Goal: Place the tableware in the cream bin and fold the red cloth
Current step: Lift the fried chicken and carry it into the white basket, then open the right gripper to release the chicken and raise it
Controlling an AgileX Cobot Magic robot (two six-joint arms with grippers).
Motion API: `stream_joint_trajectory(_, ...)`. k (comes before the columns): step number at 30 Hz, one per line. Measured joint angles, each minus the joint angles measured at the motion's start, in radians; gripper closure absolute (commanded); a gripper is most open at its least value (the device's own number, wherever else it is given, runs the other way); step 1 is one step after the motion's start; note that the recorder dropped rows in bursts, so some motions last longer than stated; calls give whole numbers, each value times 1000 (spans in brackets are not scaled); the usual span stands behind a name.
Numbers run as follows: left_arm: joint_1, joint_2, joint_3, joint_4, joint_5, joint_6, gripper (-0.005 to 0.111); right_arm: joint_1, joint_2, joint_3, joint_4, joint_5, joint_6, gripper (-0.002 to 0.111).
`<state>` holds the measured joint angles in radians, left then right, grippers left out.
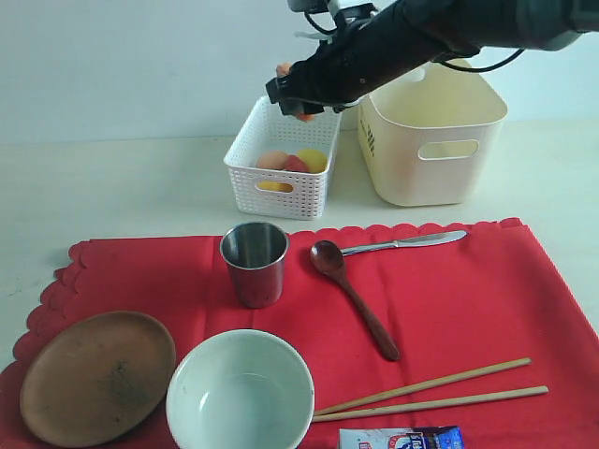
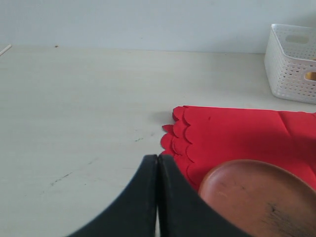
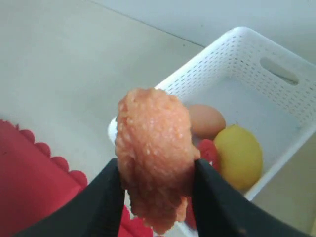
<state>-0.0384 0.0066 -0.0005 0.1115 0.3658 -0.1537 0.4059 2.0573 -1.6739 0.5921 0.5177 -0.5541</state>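
While our right gripper [image 3: 157, 190] pinches a pinkish food lump [image 3: 153, 138] above the white basket [image 1: 281, 192] | our left gripper [image 2: 158, 165], pressed together, hangs beside the wooden plate [image 2: 256, 197] on the red cloth [image 2: 237, 133] | cream bin [image 1: 421, 178] stands just beside that basket.

Cloth [image 1: 468, 290] across the front of the surface [image 1: 112, 178]. On it, front left, plate [image 1: 96, 374]; just right of that, bowl [image 1: 240, 393]; behind bowl, cup [image 1: 255, 264]. Right of cup, spoon [image 1: 354, 297], knife [image 1: 404, 243] behind it. Right of bowl, chopsticks [image 1: 430, 391] side by side, packet [image 1: 401, 438] just before them. Behind cloth, basket [image 1: 299, 196] left, bin [image 1: 430, 178] right. In basket: egg [image 1: 272, 160], lemon [image 1: 312, 160]. And up over basket, right claw [image 3: 155, 182] pinching a food chunk [image 3: 153, 148].
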Motion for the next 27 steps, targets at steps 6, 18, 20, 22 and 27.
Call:
stream_joint_trajectory(6,0,0,0,0,0,0,107,-25,132,-111,54,-3,-18,108)
stream_joint_trajectory(18,0,0,0,0,0,0,107,-34,329,-259,62,-6,-20,99)
stream_joint_trajectory(20,0,0,0,0,0,0,107,-34,344,-270,62,-6,-21,89)
stream_joint_trajectory(22,0,0,0,0,0,0,107,-34,352,-278,62,-6,-21,79)
stream_joint_trajectory(27,0,0,0,0,0,0,107,-34,357,-285,62,-6,-21,54)
